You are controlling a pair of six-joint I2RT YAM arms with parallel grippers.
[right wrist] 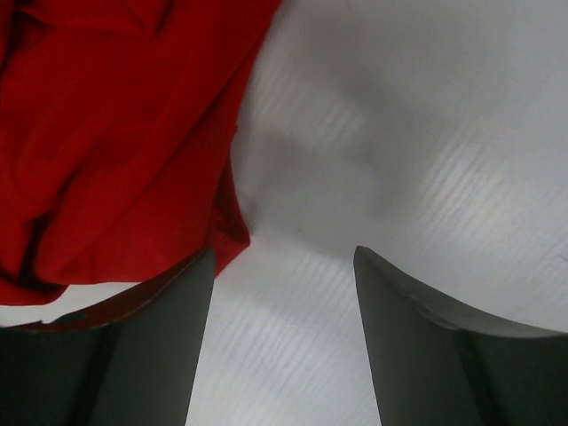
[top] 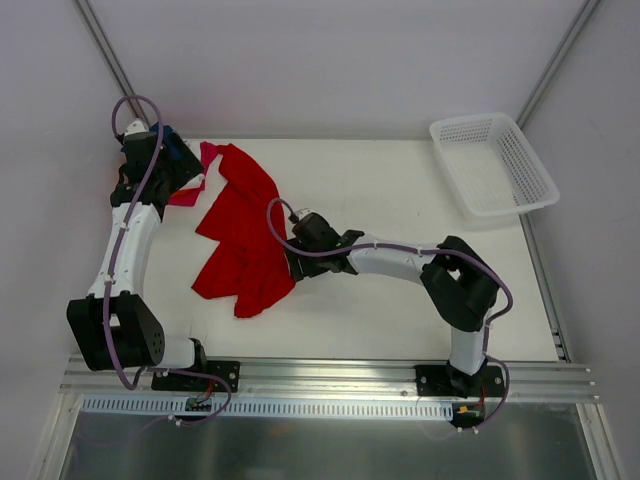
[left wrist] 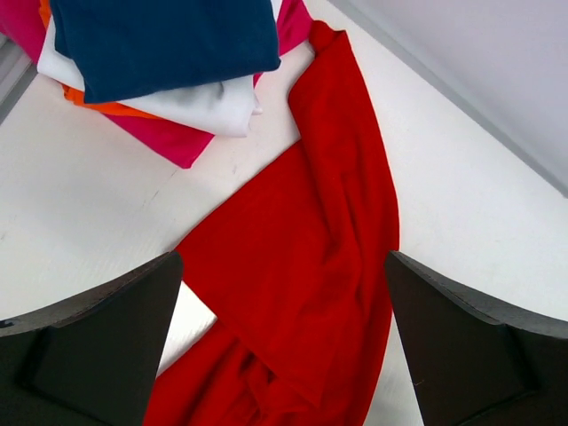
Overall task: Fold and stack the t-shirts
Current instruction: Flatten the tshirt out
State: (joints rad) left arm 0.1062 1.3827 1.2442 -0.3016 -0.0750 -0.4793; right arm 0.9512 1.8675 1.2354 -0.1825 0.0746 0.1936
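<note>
A large red t-shirt (top: 240, 235) lies crumpled and partly unfolded on the left half of the table. At its far left end sits a stack of small folded t-shirts: navy (left wrist: 169, 40) on top, then white (left wrist: 204, 102), orange (left wrist: 98, 105) and magenta (left wrist: 173, 142). My left gripper (left wrist: 284, 257) hangs open beside the red t-shirt (left wrist: 328, 204), close to the stack, holding nothing. My right gripper (right wrist: 284, 253) is low at the shirt's right edge with its jaws apart over bare table. Its left finger (right wrist: 160, 346) sits at the red hem (right wrist: 115, 133).
A white mesh basket (top: 492, 165) stands at the table's back right corner. The white table (top: 400, 190) stretches between the shirt and the basket. The left arm (top: 130, 240) runs along the table's left edge.
</note>
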